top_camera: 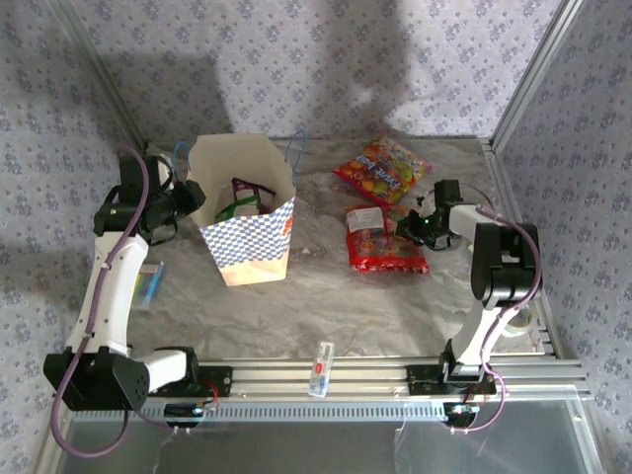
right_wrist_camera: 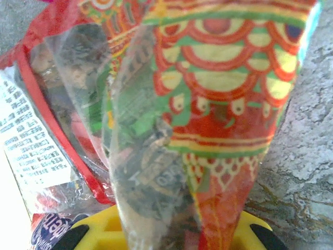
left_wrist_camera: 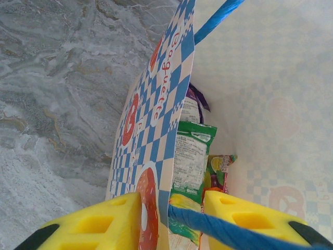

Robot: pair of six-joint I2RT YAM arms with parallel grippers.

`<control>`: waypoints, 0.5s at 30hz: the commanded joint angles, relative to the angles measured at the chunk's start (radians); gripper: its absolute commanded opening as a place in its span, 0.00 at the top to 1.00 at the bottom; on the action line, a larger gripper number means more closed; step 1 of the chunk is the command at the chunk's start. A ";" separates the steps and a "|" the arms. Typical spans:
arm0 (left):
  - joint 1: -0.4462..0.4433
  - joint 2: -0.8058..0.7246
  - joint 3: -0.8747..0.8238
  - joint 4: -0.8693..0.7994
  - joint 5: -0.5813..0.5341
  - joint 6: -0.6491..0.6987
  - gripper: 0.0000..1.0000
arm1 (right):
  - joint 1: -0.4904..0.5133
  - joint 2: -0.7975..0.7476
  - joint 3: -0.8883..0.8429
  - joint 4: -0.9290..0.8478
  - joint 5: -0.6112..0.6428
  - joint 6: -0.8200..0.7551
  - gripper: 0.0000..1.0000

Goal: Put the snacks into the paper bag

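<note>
Packet of red candy (right_wrist_camera: 218, 104) pinched narrow in my right fingers (right_wrist_camera: 101, 234), lengthwise ahead; paper bag (top_camera: 259, 237) lies leftward, left fingers (left_wrist_camera: 93, 224) straddling its rim, grip unclear.

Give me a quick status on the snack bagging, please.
Left gripper straddling paper bag rim, jaws apart. Right gripper shut on red packet. Far packet lying loose. Nothing between red packet and bag.

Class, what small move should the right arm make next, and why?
Probably lift the right gripper up: the red see-through plastic snack packet is bunched between its jaws but rests on the table. The tan paper bag with blue checks stands open to its left, the left gripper straddling its rim.
</note>
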 commanded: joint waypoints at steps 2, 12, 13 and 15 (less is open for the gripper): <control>-0.007 -0.033 0.040 -0.020 -0.010 0.009 0.63 | 0.000 -0.063 -0.017 -0.101 0.037 -0.032 0.90; -0.009 -0.048 0.038 -0.020 -0.002 0.006 0.63 | 0.000 -0.175 -0.046 -0.108 0.062 -0.035 0.95; -0.007 -0.049 0.037 -0.021 -0.001 0.006 0.63 | 0.000 -0.184 -0.047 -0.111 0.066 -0.038 0.95; -0.009 -0.053 0.038 -0.021 0.000 0.006 0.63 | 0.002 -0.199 -0.050 -0.118 0.081 -0.042 0.97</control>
